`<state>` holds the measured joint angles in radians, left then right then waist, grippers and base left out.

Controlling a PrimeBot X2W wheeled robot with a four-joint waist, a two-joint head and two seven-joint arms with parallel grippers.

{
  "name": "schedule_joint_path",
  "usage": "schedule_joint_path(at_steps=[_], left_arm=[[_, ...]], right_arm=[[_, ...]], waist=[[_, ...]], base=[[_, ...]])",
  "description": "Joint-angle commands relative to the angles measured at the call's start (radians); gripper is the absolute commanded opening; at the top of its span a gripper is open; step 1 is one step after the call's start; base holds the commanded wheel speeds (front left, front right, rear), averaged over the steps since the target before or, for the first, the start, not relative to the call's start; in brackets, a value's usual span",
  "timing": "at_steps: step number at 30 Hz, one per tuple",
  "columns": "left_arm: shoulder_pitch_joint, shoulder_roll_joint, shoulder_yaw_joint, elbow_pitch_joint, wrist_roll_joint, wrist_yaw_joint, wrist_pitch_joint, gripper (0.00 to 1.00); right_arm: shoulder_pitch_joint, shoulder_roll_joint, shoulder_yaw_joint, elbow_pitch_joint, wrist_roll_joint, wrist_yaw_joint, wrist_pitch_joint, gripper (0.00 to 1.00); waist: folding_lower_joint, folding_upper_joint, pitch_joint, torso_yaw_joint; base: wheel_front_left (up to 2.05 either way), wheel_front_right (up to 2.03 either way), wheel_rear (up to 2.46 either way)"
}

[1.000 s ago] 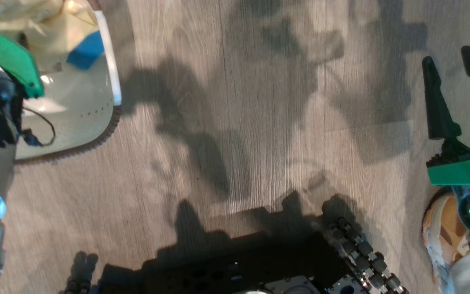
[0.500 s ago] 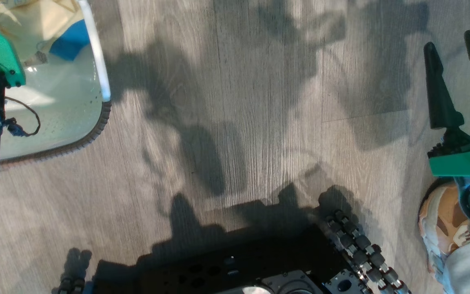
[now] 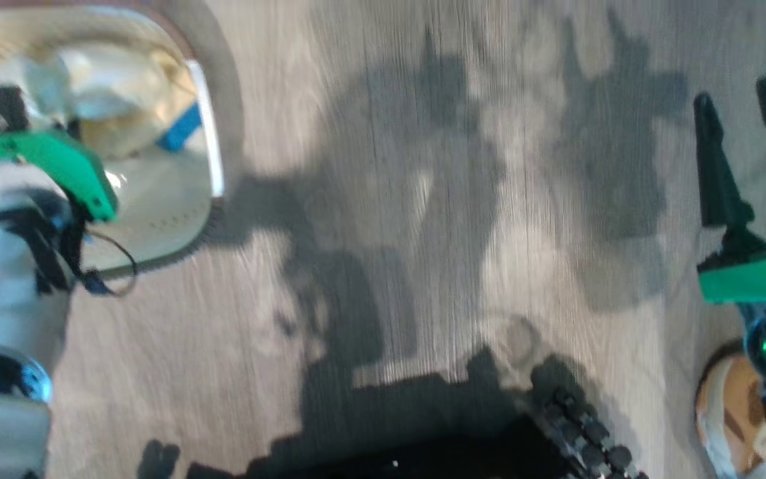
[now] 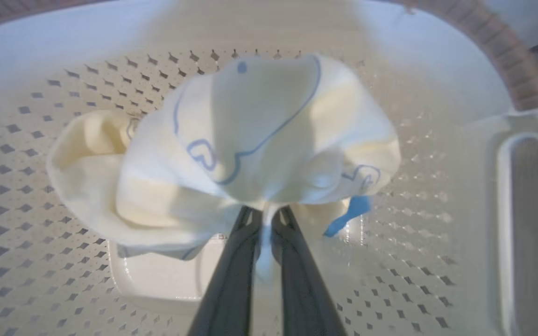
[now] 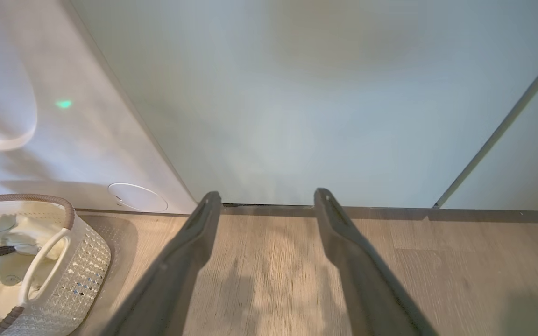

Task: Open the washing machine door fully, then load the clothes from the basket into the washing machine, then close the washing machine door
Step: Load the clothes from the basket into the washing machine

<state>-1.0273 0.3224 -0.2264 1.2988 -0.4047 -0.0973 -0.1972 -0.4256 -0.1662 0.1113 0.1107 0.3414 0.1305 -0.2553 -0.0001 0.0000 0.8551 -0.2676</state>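
Left hand (image 4: 264, 215) pinched shut on bunched fold of pale cream-yellow baby garment with blue line print (image 4: 259, 140), inside cream-white perforated plastic basket with brown rim (image 4: 40, 116). Beside it: small blue piece (image 4: 350, 210). Lift straight up until cloth clears rim; check no second garment drags along. Right hand (image 5: 266, 200) wide open, empty, above wood floor (image 5: 273, 270). White washing machine front (image 5: 63, 154) just behind basket: short carry.

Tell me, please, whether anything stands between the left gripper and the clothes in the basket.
Nothing visible does: the left gripper has its jaws shut on the clothes inside the basket.
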Motion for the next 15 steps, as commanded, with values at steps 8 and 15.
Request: schedule_joint_path(at_steps=[8, 15], left_arm=[[0.147, -0.003, 0.027, -0.038, -0.061, -0.031, -0.057, 0.00], [0.283, -0.020, 0.010, -0.198, -0.130, -0.033, -0.064, 0.00]], right_arm=[[0.115, -0.020, 0.011, 0.011, -0.005, 0.000, -0.006, 1.00], [0.185, -0.032, 0.007, 0.025, 0.000, 0.000, -0.006, 1.00]], waist=[[0.0001, 0.0000, -0.243, 0.070], [0.0001, 0.0000, -0.386, 0.105]], base=[[0.00, 0.00, 0.00], [0.00, 0.00, 0.00]])
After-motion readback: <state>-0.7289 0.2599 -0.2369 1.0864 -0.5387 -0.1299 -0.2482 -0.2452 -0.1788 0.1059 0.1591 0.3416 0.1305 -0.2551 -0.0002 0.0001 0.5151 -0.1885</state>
